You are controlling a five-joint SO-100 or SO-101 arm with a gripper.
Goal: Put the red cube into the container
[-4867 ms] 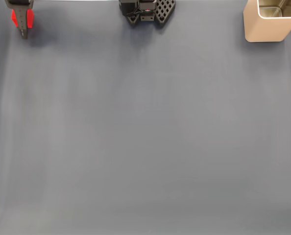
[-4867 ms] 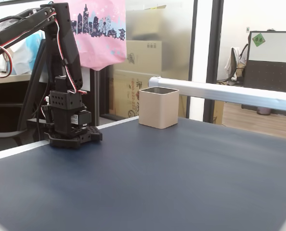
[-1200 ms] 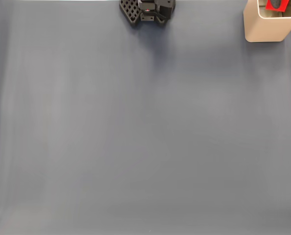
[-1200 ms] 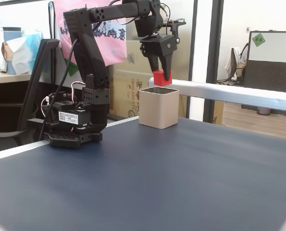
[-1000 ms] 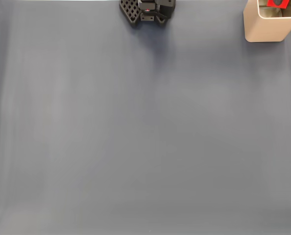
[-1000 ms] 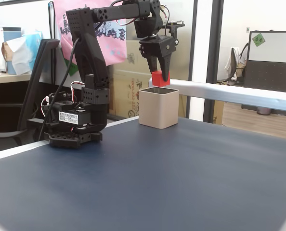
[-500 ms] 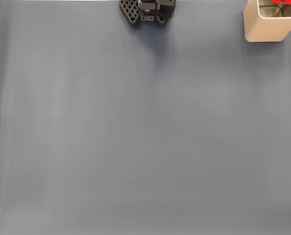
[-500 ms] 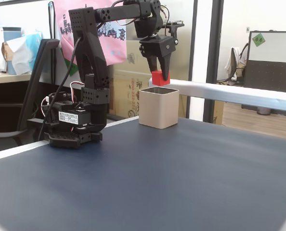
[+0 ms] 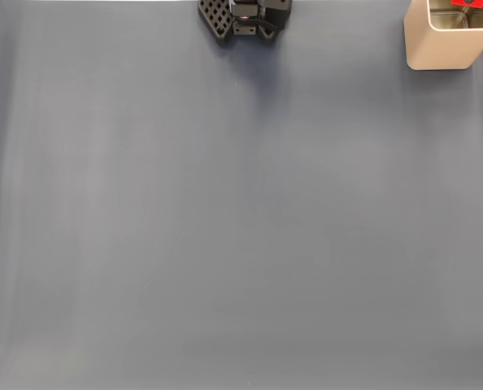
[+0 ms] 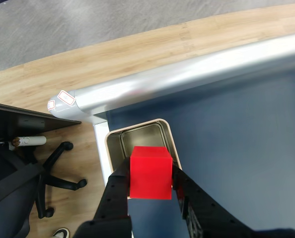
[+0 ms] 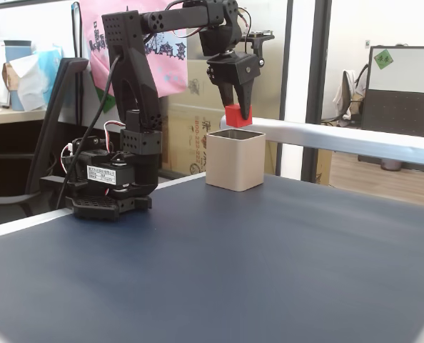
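Observation:
The red cube (image 11: 234, 115) hangs just above the open top of the beige container (image 11: 234, 161), which stands at the table's far corner. My gripper (image 11: 235, 114) points down and is shut on the cube. In the wrist view the cube (image 10: 150, 172) sits between the two black fingers of the gripper (image 10: 150, 174), over the near rim of the container, whose metallic inside (image 10: 140, 138) shows beyond it. From above, a sliver of the cube (image 9: 472, 2) shows at the top edge over the container (image 9: 438, 47).
The arm's base (image 11: 108, 187) stands at the back edge of the dark blue mat (image 9: 241, 211). A metal rail (image 11: 340, 138) runs behind the container. Off the table lie a wooden floor and an office chair (image 10: 18, 191).
The arm has swung the cube from the table's far left corner to above the container. Over the last half second it has barely moved.

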